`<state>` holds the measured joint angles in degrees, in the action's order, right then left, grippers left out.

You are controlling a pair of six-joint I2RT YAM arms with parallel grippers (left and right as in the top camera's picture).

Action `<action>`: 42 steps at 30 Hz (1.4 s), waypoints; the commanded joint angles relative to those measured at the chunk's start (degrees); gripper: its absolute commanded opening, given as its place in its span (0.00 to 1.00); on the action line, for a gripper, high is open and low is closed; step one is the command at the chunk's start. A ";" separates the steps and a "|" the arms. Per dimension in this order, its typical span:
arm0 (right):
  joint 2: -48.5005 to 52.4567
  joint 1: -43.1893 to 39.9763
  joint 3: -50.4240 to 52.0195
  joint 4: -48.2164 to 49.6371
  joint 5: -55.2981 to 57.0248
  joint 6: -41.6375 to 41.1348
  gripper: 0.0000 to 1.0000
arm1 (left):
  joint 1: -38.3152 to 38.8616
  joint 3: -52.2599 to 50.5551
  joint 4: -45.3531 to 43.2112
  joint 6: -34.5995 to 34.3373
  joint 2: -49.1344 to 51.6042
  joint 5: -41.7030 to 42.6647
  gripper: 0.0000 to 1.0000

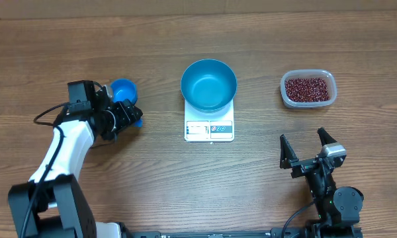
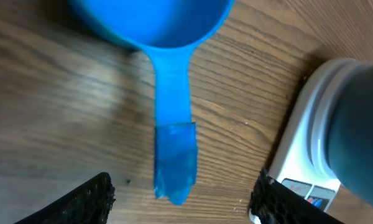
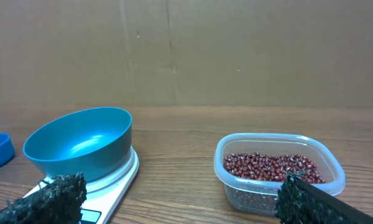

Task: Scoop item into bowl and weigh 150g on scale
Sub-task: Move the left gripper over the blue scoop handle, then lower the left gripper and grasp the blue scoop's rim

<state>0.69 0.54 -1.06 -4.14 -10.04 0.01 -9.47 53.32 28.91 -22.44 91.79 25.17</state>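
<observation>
Black ridged fingers (image 2: 90, 199) of the left hand (image 2: 183, 200) fill the bottom corners of the left wrist view. They are spread wide, and the tail of a blue scoop (image 2: 173, 124) lies on the table (image 1: 251, 192) between them. Bare wood shows on either side of the handle, so neither finger touches it. The scoop's round cup sits at the top of that view, and its handle runs straight down towards the hand. Seen from overhead, this hand hangs over the handle on the left part of the table, with the cup showing just beyond it.

Right of the scoop stands the white scale (image 1: 210, 129), its display and labels along the near edge. The bright blue bowl (image 1: 208, 84) sits on top of the scale, covering most of the platform and reaching past its far edge.

Well to the right of the scale, a clear plastic tub (image 1: 286, 98) rests on the table. It holds the dark red beans (image 1: 308, 89) in a loose layer, and every bean in sight is inside it.

At the near right, the right hand (image 1: 304, 142) is in front of the tub and apart from it. Its fingers are spread wide with nothing between them. Its own camera looks low across the table at the bowl on the scale and at the tub beside them.
</observation>
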 commanded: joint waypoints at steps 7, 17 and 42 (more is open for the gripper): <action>-0.52 0.44 0.61 0.24 0.59 0.07 1.00 | -0.31 1.16 -2.75 4.26 1.79 3.50 0.73; -0.52 0.42 0.61 0.24 0.59 0.07 1.00 | -0.42 1.18 -4.35 9.68 3.82 -12.59 0.80; -0.52 0.42 0.61 0.24 0.59 0.07 1.00 | -2.16 15.21 -1.51 20.96 5.51 -19.91 0.84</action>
<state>0.69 0.51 -1.06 -4.12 -10.04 -0.01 -10.94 67.20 27.64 -3.27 95.20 7.31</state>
